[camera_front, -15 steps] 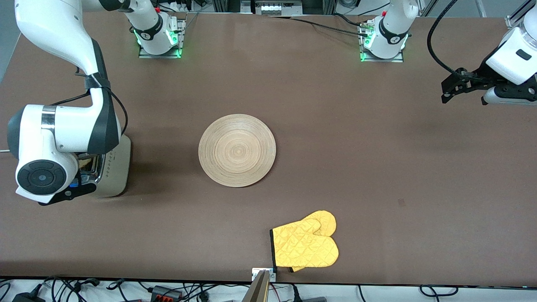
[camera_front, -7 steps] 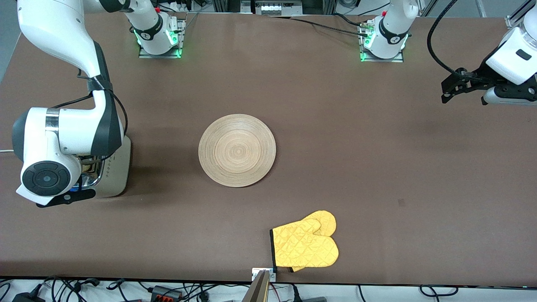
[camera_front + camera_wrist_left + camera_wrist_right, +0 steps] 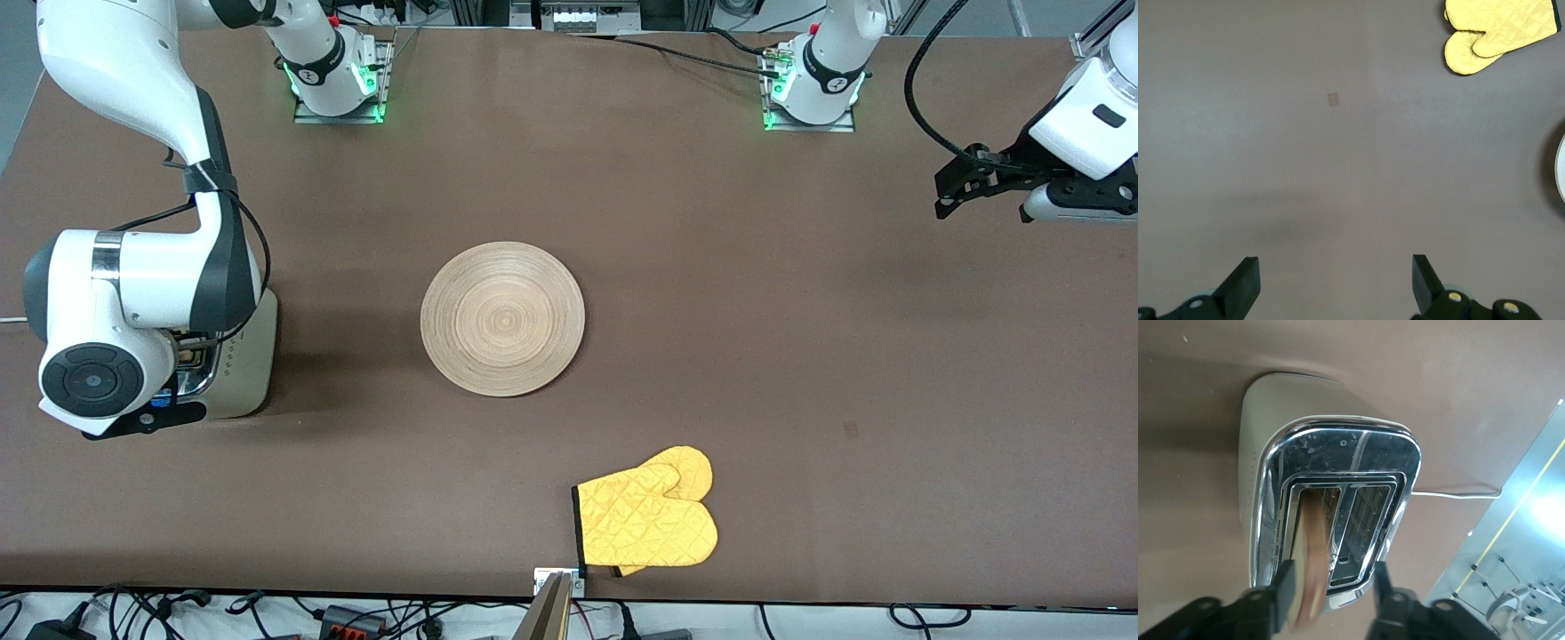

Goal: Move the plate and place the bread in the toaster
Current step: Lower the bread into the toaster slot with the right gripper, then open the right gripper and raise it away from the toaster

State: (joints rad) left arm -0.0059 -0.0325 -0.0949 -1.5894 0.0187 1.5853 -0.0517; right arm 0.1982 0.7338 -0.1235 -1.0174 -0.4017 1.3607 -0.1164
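Observation:
The toaster (image 3: pixel 247 356) stands at the right arm's end of the table, mostly under the right wrist. In the right wrist view its chrome top (image 3: pixel 1338 460) shows two slots. The bread (image 3: pixel 1310 560) stands on edge in one slot, lower end inside, upper end blurred between the fingers. My right gripper (image 3: pixel 1333 587) is open over the toaster; one finger (image 3: pixel 1285 583) is against the slice, the other is apart from it. The wooden plate (image 3: pixel 502 318) lies bare mid-table. My left gripper (image 3: pixel 1335 283) waits open and empty above the left arm's end of the table.
A yellow oven mitt (image 3: pixel 647 520) lies near the table edge closest to the front camera, nearer than the plate. The toaster's white cord (image 3: pixel 1458 495) runs off toward the table's edge. The plate's rim (image 3: pixel 1561 167) just shows in the left wrist view.
My right gripper has opened off the bread over the toaster slot, and its wrist has shifted slightly. The left arm, plate and mitt have not moved.

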